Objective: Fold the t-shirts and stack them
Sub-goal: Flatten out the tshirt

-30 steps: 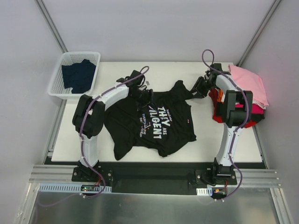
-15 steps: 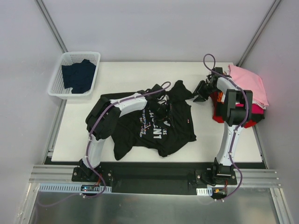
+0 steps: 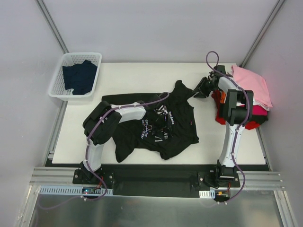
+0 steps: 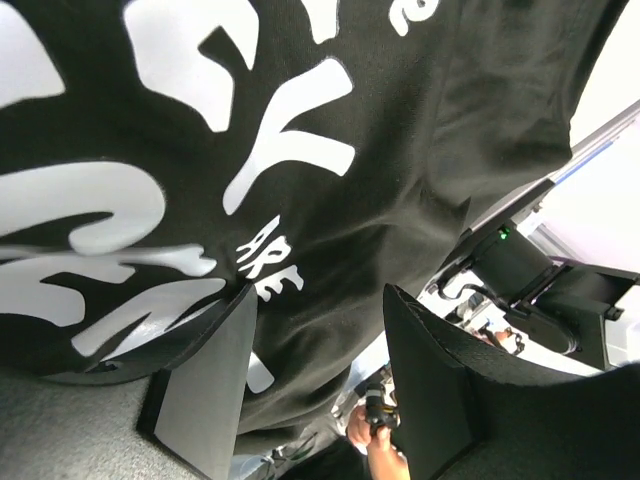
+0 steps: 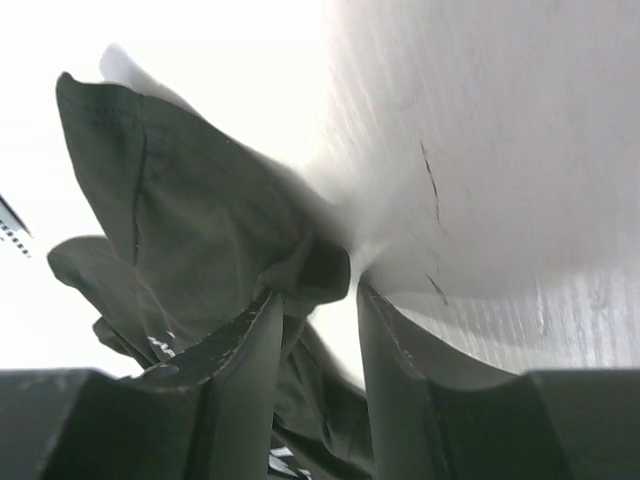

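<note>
The black t-shirt (image 3: 173,127) with white lettering lies crumpled in the middle of the table, my left arm hiding part of the chest print from above. My left gripper (image 3: 163,118) is low over the chest, jaws open. In the left wrist view (image 4: 320,300) the lettered cloth (image 4: 330,200) fills the space behind the spread fingers. My right gripper (image 3: 196,90) is at the shirt's upper right sleeve (image 3: 182,90). In the right wrist view (image 5: 320,285) its jaws stand apart, with a bunched fold of the sleeve (image 5: 180,200) at the tips.
A stack of folded shirts stands at the right edge, pink (image 3: 255,85) on top, magenta (image 3: 259,109) and red (image 3: 222,113) below. A white basket (image 3: 57,85) at the back left holds a dark navy shirt (image 3: 79,77). The white table (image 3: 132,75) ends near the arm bases.
My left gripper moved from the shirt's upper left rightward over the chest, the cloth staying in place, so part of the lettering is now hidden from above by the arm and gripper. My right gripper stayed by the sleeve.
</note>
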`<state>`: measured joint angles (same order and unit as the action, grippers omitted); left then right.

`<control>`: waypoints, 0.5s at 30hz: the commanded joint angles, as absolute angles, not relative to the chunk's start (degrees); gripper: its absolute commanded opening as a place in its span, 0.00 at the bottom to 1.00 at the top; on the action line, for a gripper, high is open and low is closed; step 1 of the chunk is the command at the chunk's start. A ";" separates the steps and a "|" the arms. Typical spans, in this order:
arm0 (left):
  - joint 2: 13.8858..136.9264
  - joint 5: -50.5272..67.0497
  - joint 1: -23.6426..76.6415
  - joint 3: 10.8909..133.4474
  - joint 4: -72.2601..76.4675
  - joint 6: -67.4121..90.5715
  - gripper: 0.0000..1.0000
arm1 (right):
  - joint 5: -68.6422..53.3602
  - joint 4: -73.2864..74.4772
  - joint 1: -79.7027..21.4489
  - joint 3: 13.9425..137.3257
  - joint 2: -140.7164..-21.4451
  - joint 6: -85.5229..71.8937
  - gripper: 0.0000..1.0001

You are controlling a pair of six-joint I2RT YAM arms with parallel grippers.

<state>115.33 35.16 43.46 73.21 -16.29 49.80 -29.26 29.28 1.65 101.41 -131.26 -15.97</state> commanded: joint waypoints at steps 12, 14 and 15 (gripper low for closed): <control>111.19 31.82 46.49 69.44 -14.15 52.82 0.54 | -25.67 26.10 1.41 113.81 -137.81 -22.23 0.01; 110.66 31.47 46.58 68.38 -14.06 53.00 0.54 | -24.79 25.93 1.41 114.43 -138.16 -22.94 0.01; 109.87 31.20 46.67 67.94 -14.06 53.09 0.54 | -24.26 25.58 1.49 114.87 -138.34 -23.20 0.01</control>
